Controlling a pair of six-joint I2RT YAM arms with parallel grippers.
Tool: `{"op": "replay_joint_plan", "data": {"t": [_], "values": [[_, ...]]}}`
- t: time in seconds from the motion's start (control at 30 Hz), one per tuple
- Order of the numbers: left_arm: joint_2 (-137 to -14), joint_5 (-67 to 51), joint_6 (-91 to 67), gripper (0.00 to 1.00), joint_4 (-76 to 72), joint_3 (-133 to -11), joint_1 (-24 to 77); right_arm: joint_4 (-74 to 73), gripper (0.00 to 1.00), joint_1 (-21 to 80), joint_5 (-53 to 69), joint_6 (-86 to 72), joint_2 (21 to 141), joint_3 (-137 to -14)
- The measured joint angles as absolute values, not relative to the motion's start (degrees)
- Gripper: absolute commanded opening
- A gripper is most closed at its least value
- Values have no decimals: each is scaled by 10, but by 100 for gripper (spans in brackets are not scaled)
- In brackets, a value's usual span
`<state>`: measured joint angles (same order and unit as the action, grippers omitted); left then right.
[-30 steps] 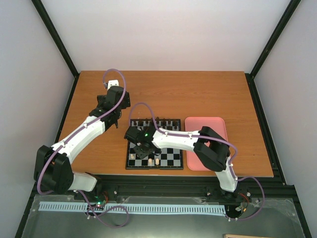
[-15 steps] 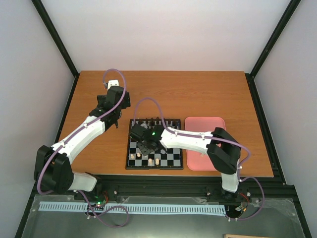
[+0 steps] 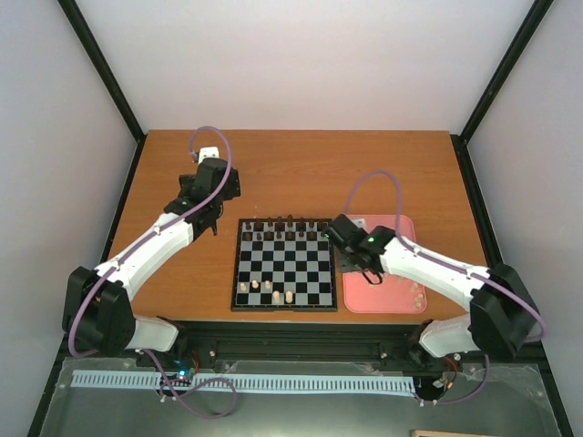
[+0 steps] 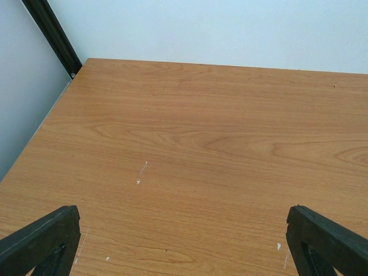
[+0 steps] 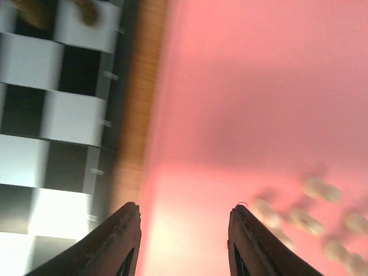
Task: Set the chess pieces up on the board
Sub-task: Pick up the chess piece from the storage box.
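1. The right gripper [image 5: 185, 208] is hovering over the pink tray [image 5: 241, 86]. Its jaws are standing partly apart with nothing between them, so it is probably going for another piece.
2. The loose cream pieces [image 5: 310, 215] are lying clustered in the tray, off to the right of the gripper's line. It is therefore calling for a sideways shift before any descent.
3. The pieces are lying close together. Choosing one at the edge of the cluster and straddling it alone is looking safest, since a careless close risks nudging its neighbours.
4. The board [image 3: 235, 273] is sitting just left of the tray on the desk [image 4: 184, 115]. A few placed pieces [image 3: 276, 296] are standing in its near rows and dark pieces [image 3: 282, 225] are lining the far row, so a high carry is avoiding knocks.
5. The left gripper [image 3: 208, 218] is hanging wide open over bare desk, well apart from the board.
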<state>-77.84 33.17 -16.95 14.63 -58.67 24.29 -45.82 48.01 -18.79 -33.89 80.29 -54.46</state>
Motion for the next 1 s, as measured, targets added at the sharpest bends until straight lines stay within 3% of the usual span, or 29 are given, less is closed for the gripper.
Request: {"op": "replay_joint_plan", "data": {"t": [0.3,0.8,1.0], "values": [[-787,330,-170,100,146,-587,243,-470,42,377,-174,-344,734,-445],[-807,330,-170,100,146,-589,243,-422,40,327,-140,-313,756,-412],[-809,332,-170,100,146,-592,243,-405,34,315,-132,-300,773,-412]]}}
